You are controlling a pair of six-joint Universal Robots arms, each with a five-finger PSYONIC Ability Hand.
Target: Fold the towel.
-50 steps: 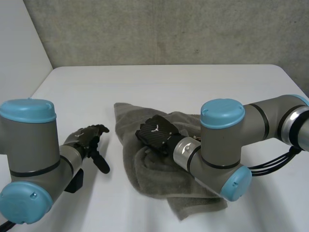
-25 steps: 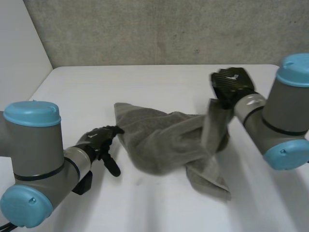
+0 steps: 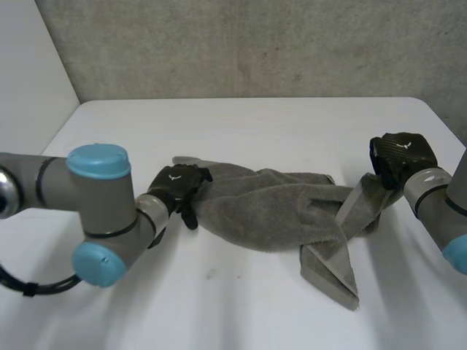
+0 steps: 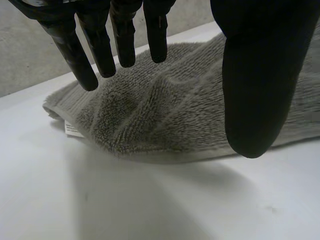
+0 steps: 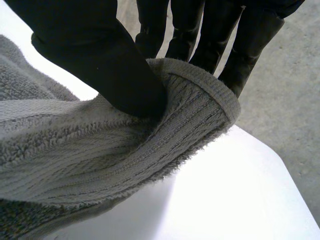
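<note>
A grey towel (image 3: 270,211) lies stretched in a long rumpled band across the white table (image 3: 241,124). My right hand (image 3: 401,154) holds its right end a little off the table. In the right wrist view the thumb (image 5: 95,55) pinches a folded edge of the towel (image 5: 125,150) against the fingers. My left hand (image 3: 179,184) is at the towel's left end. There its fingers (image 4: 100,45) are straight and spread just over the towel (image 4: 165,115), with the thumb (image 4: 255,75) apart from them and nothing pinched.
A loose flap of the towel (image 3: 332,270) trails toward the table's front. A small white label (image 4: 74,129) sticks out under the towel's left end. A grey wall (image 3: 255,44) stands behind the table, and the table's right edge is close to my right hand.
My right hand carried the towel's end from the middle up, then right and down, stretching the cloth out. My left hand moved right onto the towel's left end.
</note>
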